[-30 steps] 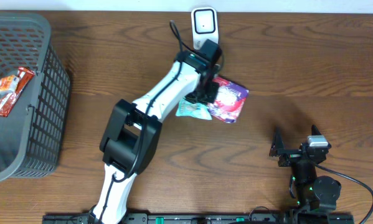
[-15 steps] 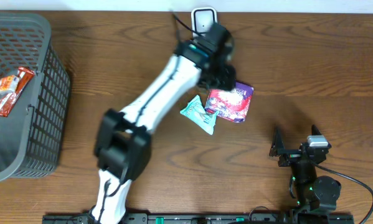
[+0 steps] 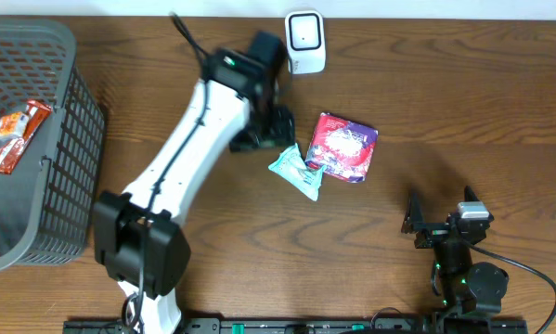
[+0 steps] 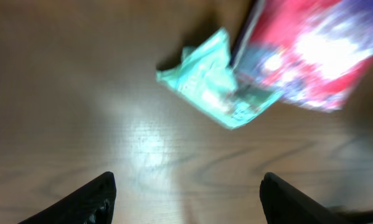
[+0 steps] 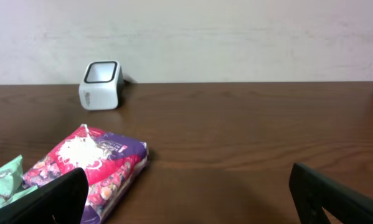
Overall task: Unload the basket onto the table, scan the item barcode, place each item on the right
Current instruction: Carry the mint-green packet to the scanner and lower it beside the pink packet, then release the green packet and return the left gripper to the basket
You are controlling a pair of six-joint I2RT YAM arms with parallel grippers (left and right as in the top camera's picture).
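Left gripper [image 4: 186,190] released, empty; red-purple packet [image 3: 342,147] lies flat, teal packet [image 3: 294,171] touching at its 8 o'clock, scanner [image 3: 305,42] at 11 o'clock. Right gripper [image 5: 189,196] released, empty

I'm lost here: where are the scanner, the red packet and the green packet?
scanner [image 3: 303,34]: overhead view, on its window.
red packet [image 3: 344,148]: overhead view, middle of its face.
green packet [image 3: 295,172]: overhead view, on its middle.
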